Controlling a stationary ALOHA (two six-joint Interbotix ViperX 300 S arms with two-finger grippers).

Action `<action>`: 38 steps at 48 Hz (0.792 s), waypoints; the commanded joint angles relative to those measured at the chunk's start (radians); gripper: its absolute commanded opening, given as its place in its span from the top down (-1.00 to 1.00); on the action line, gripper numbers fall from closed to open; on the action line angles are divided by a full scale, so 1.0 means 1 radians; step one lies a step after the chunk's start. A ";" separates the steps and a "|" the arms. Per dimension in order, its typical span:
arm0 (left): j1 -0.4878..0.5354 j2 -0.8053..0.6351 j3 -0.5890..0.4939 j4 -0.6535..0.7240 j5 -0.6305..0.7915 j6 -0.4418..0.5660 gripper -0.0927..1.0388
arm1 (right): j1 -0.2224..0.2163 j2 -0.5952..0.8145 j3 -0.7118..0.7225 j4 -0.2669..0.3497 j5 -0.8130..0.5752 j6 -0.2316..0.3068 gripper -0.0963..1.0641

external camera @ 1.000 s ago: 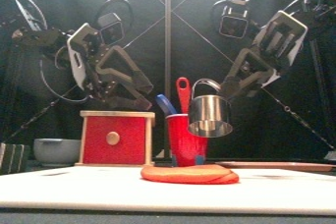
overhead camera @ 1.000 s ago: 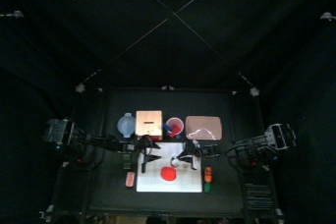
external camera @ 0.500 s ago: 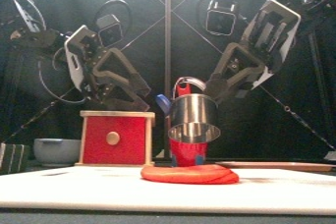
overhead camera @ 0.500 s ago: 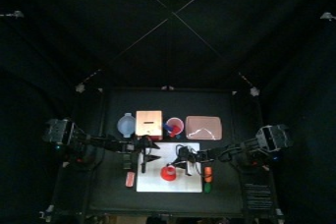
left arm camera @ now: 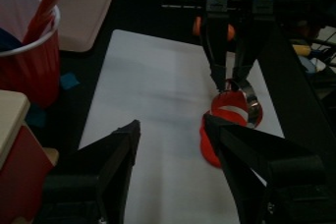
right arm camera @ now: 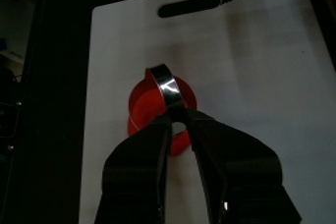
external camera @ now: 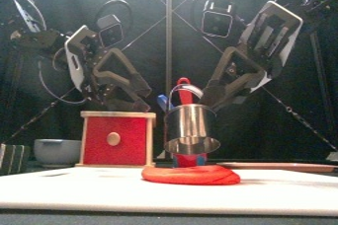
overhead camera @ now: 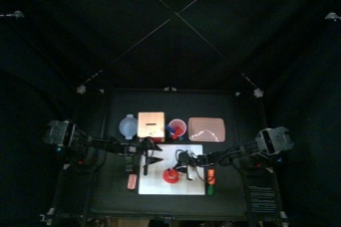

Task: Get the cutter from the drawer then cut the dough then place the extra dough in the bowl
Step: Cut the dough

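Cutter (external camera: 193, 135), gripped by the right claw (right arm camera: 180, 120), hangs over the dough (external camera: 192, 176).

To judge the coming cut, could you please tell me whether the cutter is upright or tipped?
Upright: in the front view the cutter has vertical walls and hangs over the dough, held by the right hand.

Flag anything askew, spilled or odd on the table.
Nothing stands out. The right hand holds the cutter upright over the red dough, which lies flat on the white board; the wooden box stands square.
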 commanded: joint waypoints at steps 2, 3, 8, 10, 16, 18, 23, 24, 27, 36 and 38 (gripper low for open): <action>-0.003 -0.009 -0.011 0.000 -0.003 0.002 -0.75 | 0.003 -0.005 -0.032 -0.002 -0.003 -0.002 -0.20; -0.003 -0.009 -0.011 0.000 -0.003 0.002 -0.75 | 0.003 -0.003 -0.034 -0.002 -0.003 -0.002 -0.20; -0.003 -0.011 -0.011 0.000 -0.005 0.002 -0.75 | 0.002 0.005 -0.038 -0.005 -0.003 -0.003 -0.20; -0.003 -0.011 -0.011 0.000 -0.003 0.002 -0.75 | 0.003 0.006 -0.037 -0.005 -0.003 -0.003 -0.20; -0.003 -0.009 -0.009 0.000 -0.003 0.002 -0.75 | 0.003 0.009 -0.040 -0.005 -0.005 -0.002 -0.20; -0.003 -0.009 -0.008 0.000 -0.002 0.002 -0.75 | 0.003 0.011 -0.040 -0.005 -0.003 -0.002 -0.20; -0.003 -0.009 -0.006 0.000 -0.003 0.002 -0.75 | 0.000 0.015 -0.040 -0.002 -0.003 -0.002 -0.21; -0.003 -0.011 -0.008 0.000 -0.002 0.002 -0.75 | 0.000 0.015 -0.040 -0.002 -0.005 -0.002 -0.21; -0.003 -0.009 -0.005 0.000 -0.003 0.002 -0.75 | 0.000 0.018 -0.044 -0.005 -0.005 -0.002 -0.21; -0.003 -0.009 -0.005 0.000 -0.003 0.002 -0.75 | 0.003 0.025 -0.051 -0.005 -0.006 -0.002 -0.21; -0.003 -0.011 -0.005 0.000 -0.003 0.002 -0.75 | 0.003 0.025 -0.052 -0.005 -0.005 -0.002 -0.21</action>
